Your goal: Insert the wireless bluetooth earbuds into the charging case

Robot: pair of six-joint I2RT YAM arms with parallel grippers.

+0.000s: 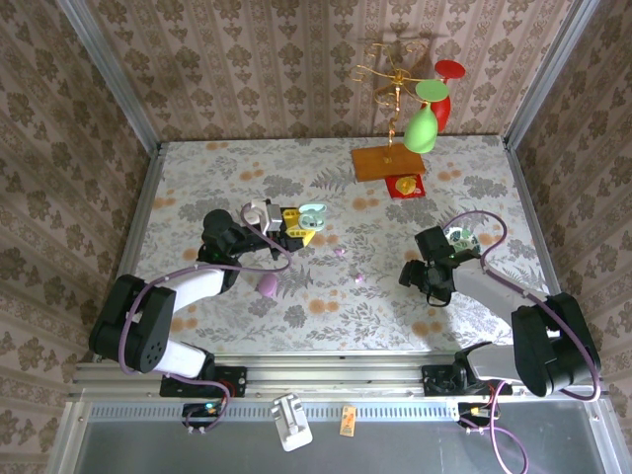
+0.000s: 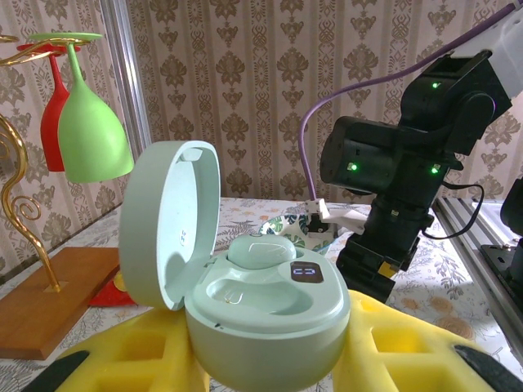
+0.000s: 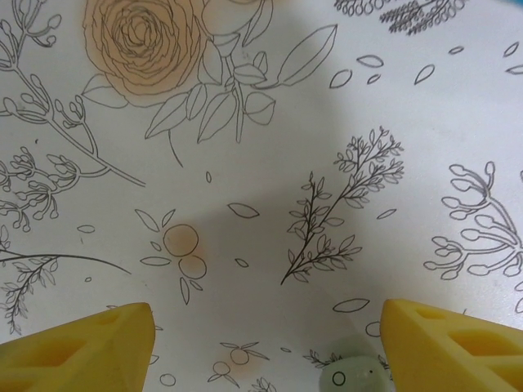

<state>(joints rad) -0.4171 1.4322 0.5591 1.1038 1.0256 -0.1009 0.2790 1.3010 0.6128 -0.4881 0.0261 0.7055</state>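
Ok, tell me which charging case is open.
The mint case in the left pincer: its lid stands up on the hinge, whereas the lilac case on the table looks shut.

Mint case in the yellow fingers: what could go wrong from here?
The earbud is tiny and lies off-centre between the right gripper's open fingers, so a pinch could miss or flick it away. The mint case is only pinched by the left gripper; pressing a bud into its empty slot might tilt it or knock the lid shut.
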